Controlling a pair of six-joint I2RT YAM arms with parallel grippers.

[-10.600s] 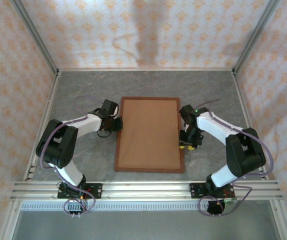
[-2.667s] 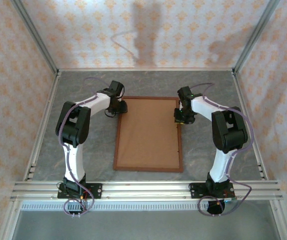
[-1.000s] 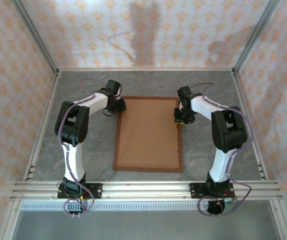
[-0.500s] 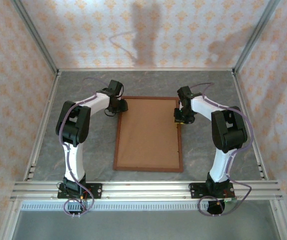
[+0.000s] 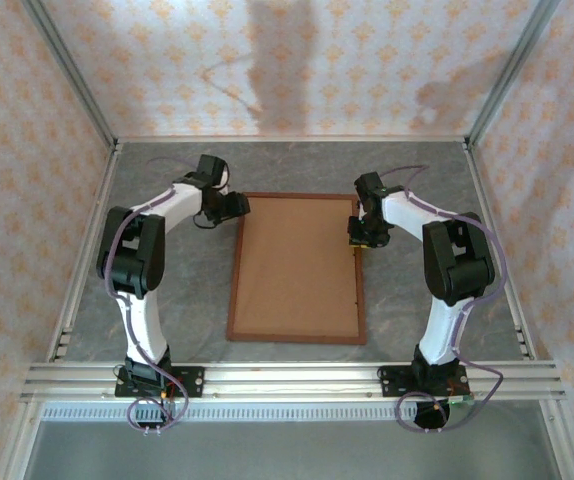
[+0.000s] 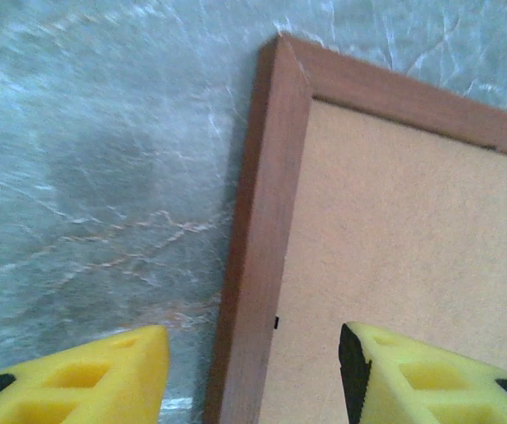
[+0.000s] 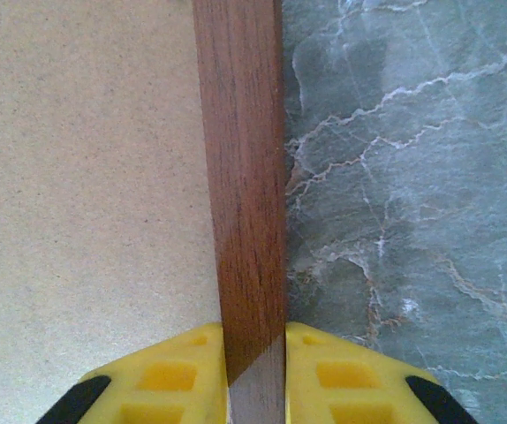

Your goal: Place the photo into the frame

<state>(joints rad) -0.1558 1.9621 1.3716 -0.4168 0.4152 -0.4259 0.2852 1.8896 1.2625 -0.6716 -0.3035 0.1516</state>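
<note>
The frame [image 5: 296,340] of thin reddish-brown wood lies flat on the grey table, its brown cardboard backing [image 5: 295,265] facing up. The photo is hidden from view. My right gripper [image 5: 359,240] is shut on the frame's right moulding [image 7: 245,194] near the far corner, its yellow fingers [image 7: 161,375] pressed against both sides. My left gripper [image 5: 237,206] hovers open at the frame's far left corner [image 6: 280,53]. Its yellow fingers [image 6: 86,380] straddle the left moulding [image 6: 258,265] without touching it.
A grey marbled table [image 5: 167,300] carries the frame. Patterned walls and metal posts [image 5: 67,70] enclose the workspace. An aluminium rail [image 5: 287,380] runs along the near edge by the arm bases. Bare table lies left and right of the frame.
My left arm has moved toward the frame's far left corner, with its gripper now open. The right gripper has moved along the right moulding toward the far corner, and the frame has stayed put.
</note>
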